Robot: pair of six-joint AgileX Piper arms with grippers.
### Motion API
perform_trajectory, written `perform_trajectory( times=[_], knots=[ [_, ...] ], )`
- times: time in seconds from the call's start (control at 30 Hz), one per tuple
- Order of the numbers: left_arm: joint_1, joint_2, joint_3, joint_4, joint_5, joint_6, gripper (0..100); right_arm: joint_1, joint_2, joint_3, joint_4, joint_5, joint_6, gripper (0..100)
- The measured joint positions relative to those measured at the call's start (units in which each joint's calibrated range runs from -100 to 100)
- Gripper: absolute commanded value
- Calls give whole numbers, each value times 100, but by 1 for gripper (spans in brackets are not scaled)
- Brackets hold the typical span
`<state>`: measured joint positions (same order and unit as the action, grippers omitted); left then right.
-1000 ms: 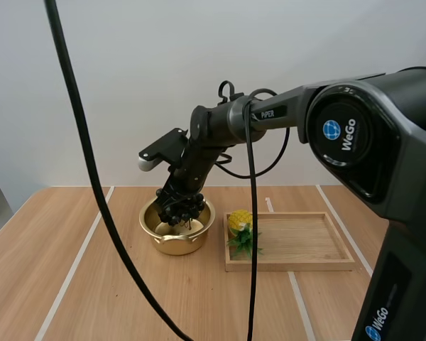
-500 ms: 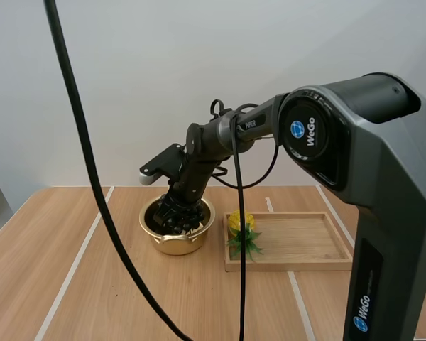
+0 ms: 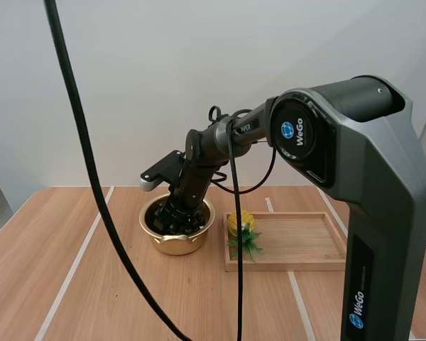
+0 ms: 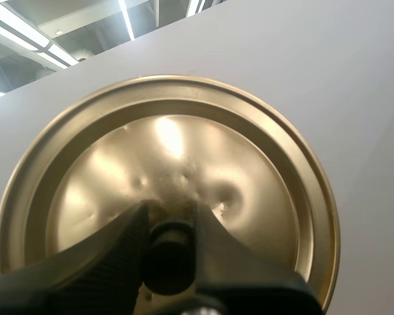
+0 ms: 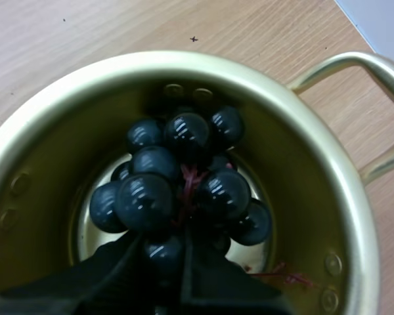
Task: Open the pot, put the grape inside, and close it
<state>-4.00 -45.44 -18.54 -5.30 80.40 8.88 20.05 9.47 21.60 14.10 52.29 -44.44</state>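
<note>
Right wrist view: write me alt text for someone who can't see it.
A bunch of dark grapes is down inside an open golden pot, pinched at one end between the black fingers of the right pincer. The pot stands on a wooden table, with one loop handle sticking out from its side.

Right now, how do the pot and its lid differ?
The pot stands on the table with the grapes inside; the lid is off it, pinched in the left gripper. The pot has loop handles; the lid has a dark knob. Both are round, gold-coloured metal.
</note>
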Motion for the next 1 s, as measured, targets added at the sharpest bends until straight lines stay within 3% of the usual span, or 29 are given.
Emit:
perform_trajectory(
  times=[0.07,0.13,0.17,0.2,0.6,1.0],
  knots=[
    [0,0,0,0,39,0,0,0,0,0,22,0,0,28],
    [0,0,0,0,37,0,0,0,0,0,48,22,0,69],
    [0,0,0,0,37,0,0,0,0,0,48,56,0,96],
    [0,0,0,0,56,0,0,0,0,0,67,66,0,100],
    [0,0,0,0,179,0,0,0,-209,0,223,133,-8,100],
    [0,0,0,0,230,0,0,0,-2049,0,267,179,220,100]
  ],
)
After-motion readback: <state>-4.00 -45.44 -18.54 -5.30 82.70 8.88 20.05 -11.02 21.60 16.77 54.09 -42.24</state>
